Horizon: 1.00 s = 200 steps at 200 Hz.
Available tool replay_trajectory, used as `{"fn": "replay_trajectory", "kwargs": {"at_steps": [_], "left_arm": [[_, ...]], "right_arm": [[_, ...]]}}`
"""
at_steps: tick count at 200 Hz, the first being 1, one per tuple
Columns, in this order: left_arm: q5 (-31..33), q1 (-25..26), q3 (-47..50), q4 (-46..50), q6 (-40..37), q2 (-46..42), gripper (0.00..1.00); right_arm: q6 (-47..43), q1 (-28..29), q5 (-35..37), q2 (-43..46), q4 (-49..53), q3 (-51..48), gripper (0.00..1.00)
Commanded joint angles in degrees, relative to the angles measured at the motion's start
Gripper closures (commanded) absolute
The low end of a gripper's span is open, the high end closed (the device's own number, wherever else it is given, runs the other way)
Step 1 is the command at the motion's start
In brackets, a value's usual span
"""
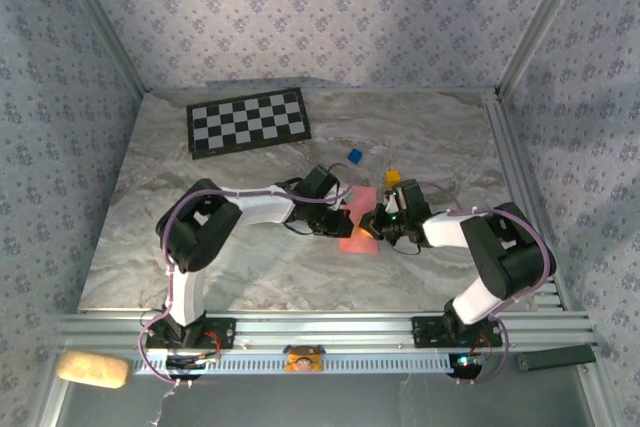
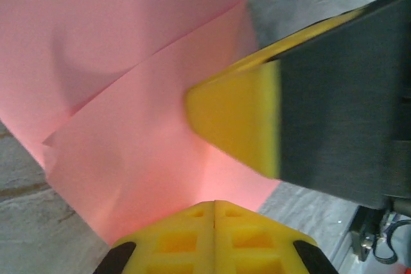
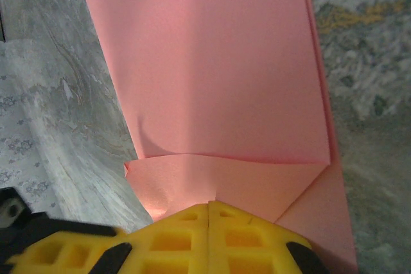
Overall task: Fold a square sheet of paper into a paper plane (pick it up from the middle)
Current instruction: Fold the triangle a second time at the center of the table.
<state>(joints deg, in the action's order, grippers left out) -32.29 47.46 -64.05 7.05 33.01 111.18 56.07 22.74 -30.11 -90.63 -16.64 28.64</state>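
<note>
Thin salmon-pink paper sheet (image 1: 356, 238), partly folded, lies flat on grey marbled desk (image 1: 250, 267). Left gripper (image 2: 214, 205) and right gripper (image 3: 209, 206): fingers pressed together, tips at paper.

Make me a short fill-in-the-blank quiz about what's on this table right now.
1. The folded paper is ____ in colour.
2. The left claw and right claw are both ____, not open.
3. The mat at the far left has a black-and-white ____ pattern.
4. The small block near the orange block is ____.
Missing words: pink; shut; checkerboard; blue.
</note>
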Motion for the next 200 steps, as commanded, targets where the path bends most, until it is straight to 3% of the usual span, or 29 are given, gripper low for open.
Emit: {"fn": "replay_trajectory", "kwargs": {"at_steps": [1,73,129,200], "left_arm": [[0.59,-0.08,-1.0,4.68,-1.44,1.95,1.0],[4.23,0.54,5.55,6.43,-1.34,2.23,1.0],[4.83,0.7,4.73,6.65,-1.02,1.85,1.0],[5.14,0.71,5.49,7.36,-1.98,2.7,1.0]], "right_arm": [[-0.48,-0.17,3.35,-0.57,4.8,-1.57,0.98],[-4.29,0.27,1.62,5.92,10.4,4.18,0.95],[-4.13,4.57,1.46,1.48,8.49,3.95,0.96],[-2.64,-1.6,1.89,-2.07,3.71,0.89,0.97]]}}
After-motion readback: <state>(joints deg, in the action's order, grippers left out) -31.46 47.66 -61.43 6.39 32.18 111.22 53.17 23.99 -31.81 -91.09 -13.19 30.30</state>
